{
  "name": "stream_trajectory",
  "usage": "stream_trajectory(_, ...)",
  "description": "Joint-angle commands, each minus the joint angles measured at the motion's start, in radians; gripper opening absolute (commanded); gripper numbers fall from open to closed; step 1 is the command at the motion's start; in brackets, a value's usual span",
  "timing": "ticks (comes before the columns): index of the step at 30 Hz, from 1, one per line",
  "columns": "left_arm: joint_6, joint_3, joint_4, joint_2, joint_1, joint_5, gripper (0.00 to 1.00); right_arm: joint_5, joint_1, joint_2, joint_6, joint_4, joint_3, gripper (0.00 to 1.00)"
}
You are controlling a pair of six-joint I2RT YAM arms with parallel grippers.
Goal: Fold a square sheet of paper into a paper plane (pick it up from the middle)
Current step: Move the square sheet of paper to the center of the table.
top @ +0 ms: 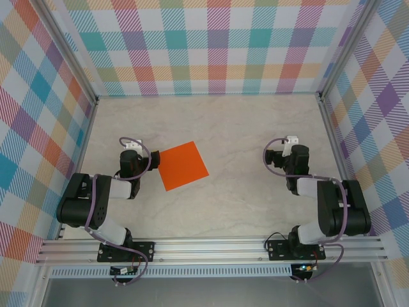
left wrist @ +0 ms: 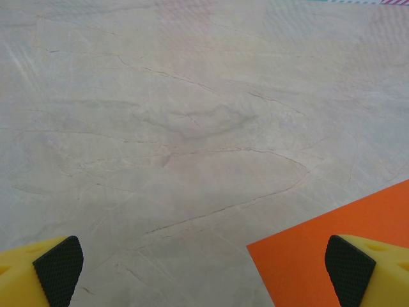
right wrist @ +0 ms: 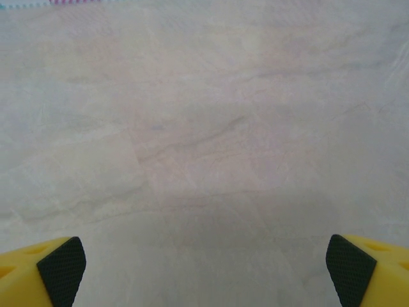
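The table (top: 243,198) has a pale stone look, marbled with thin grey veins, smooth and matt with a faint sheen. The sheet of paper (top: 183,165) is thin, plain orange paper, matt and uncreased. On the left gripper (left wrist: 204,275) the fingers (left wrist: 19,275) are smooth yellow plastic, and their pads (left wrist: 59,268) are black with a fine knurled, rubbery-looking grain; the right gripper (right wrist: 204,275) looks the same. The arms (top: 80,208) have black and white shells with a dull gloss. The rail (top: 211,246) is silvery brushed metal. The walls (top: 204,45) carry a matt checked print, like cloth.
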Motion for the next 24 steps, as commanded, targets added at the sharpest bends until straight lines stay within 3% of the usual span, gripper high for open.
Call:
stream_trajectory(1,0.014,0.024,-0.003,-0.001,0.020,0.012,1.00,-0.059,-0.009,-0.109,0.069,-0.330,0.152,1.00)
stream_trajectory(5,0.013,0.025,-0.003,-0.001,0.020,0.013,1.00,-0.173,-0.004,-0.222,0.179,-0.521,0.200,1.00)
stream_trajectory(8,0.015,0.024,-0.003,-0.001,0.019,0.013,1.00,-0.303,-0.005,-0.232,0.240,-0.749,0.311,1.00)
stream_trajectory(11,0.015,0.024,-0.003,-0.002,0.019,0.013,1.00,-0.356,-0.004,-0.214,0.358,-0.867,0.385,1.00)
stream_trajectory(12,0.013,0.025,-0.005,-0.001,0.019,0.012,1.00,-0.377,-0.004,-0.202,0.396,-0.893,0.399,1.00)
stream_trajectory(15,0.013,0.022,-0.001,-0.004,0.024,0.020,1.00,-0.660,-0.005,-0.148,0.449,-0.832,0.391,1.00)
stream_trajectory(17,-0.017,-0.001,0.004,-0.055,0.021,-0.055,1.00,-0.753,0.010,-0.120,0.518,-0.787,0.380,1.00)
stream_trajectory(19,-0.077,-0.013,-0.087,-0.168,0.025,-0.171,1.00,-0.735,0.055,-0.115,0.517,-0.817,0.393,1.00)
stream_trajectory(24,-0.161,-0.016,-0.321,-0.382,0.033,-0.134,1.00,-0.648,0.188,-0.123,0.528,-0.852,0.418,1.00)
